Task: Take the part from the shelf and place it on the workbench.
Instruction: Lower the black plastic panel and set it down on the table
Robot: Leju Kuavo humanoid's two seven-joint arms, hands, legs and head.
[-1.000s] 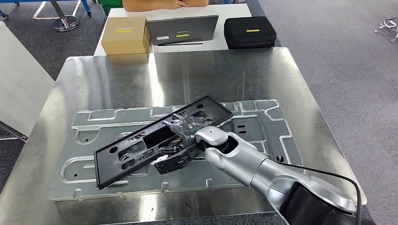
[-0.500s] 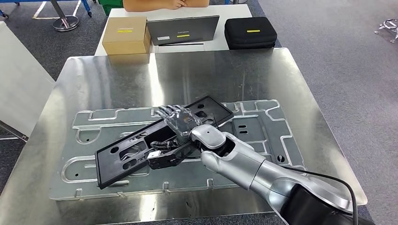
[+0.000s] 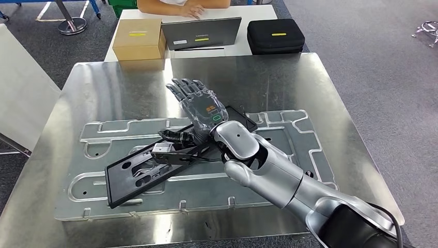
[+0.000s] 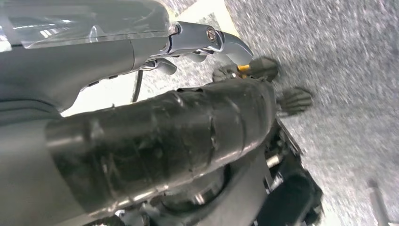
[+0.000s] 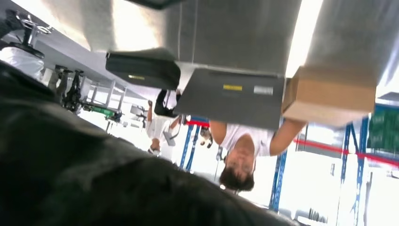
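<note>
Right hand (image 3: 199,106) hangs in the centre of the head view with its fingers spread and extended toward the upper left of the frame, grasping nothing; its clear plastic back shows a small orange label. Just below it lies the part (image 3: 173,153), a long flat black plastic frame pierced by several cut-outs, resting on the stamped metal panel (image 3: 289,139) that covers the brushed steel table (image 3: 103,88). The part's long axis runs diagonally, from the lower left of the frame up toward the centre right, where its upper end passes under the hand and wrist. So the part sits below and to the lower left of the palm, and whether the thumb side touches its edge I cannot tell, since a dark linkage blocks that spot. The silver arm comes in from the lower right, smooth and rounded. The left hand (image 4: 207,44) appears in the left wrist view above grey speckled floor; its state I cannot tell. It looks far from the table, so the right hand is judged the nearer one. With the part already lying flat on the table, the placing step looks essentially done. Along the top edge sit a cardboard box (image 3: 138,39), a grey flat case (image 3: 201,32) and a black zip case (image 3: 275,35).
</note>
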